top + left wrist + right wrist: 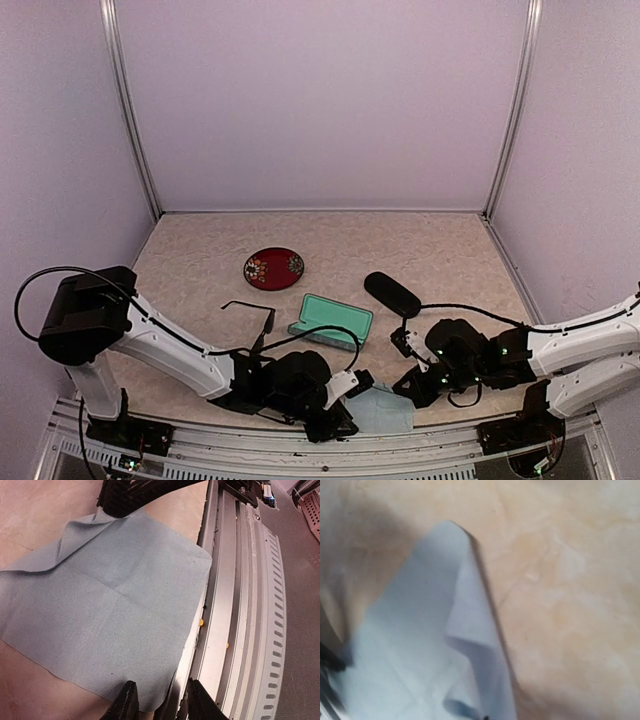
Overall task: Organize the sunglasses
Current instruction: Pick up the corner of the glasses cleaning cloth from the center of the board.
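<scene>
A red patterned dish (pixel 274 268) is set toward the far left of the table (pixel 450 250). A mint-green rectangular case (pixel 332 320) is laid open near the middle, with a black oval case (pixel 392 294) just right of it. A blue-grey cloth (pixel 110 605) is spread at the near edge, one corner raised.

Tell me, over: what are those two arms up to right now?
Left jaws open at blue-grey cloth edge; right jaws shut on its corner. Black sunglasses untouched beside open green case. Nothing blocking them.

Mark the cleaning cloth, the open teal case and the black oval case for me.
cleaning cloth (pixel 110 600), left wrist view, middle of the fabric.
open teal case (pixel 337 314), top view, teal inner lining.
black oval case (pixel 392 294), top view, centre of its top.
</scene>
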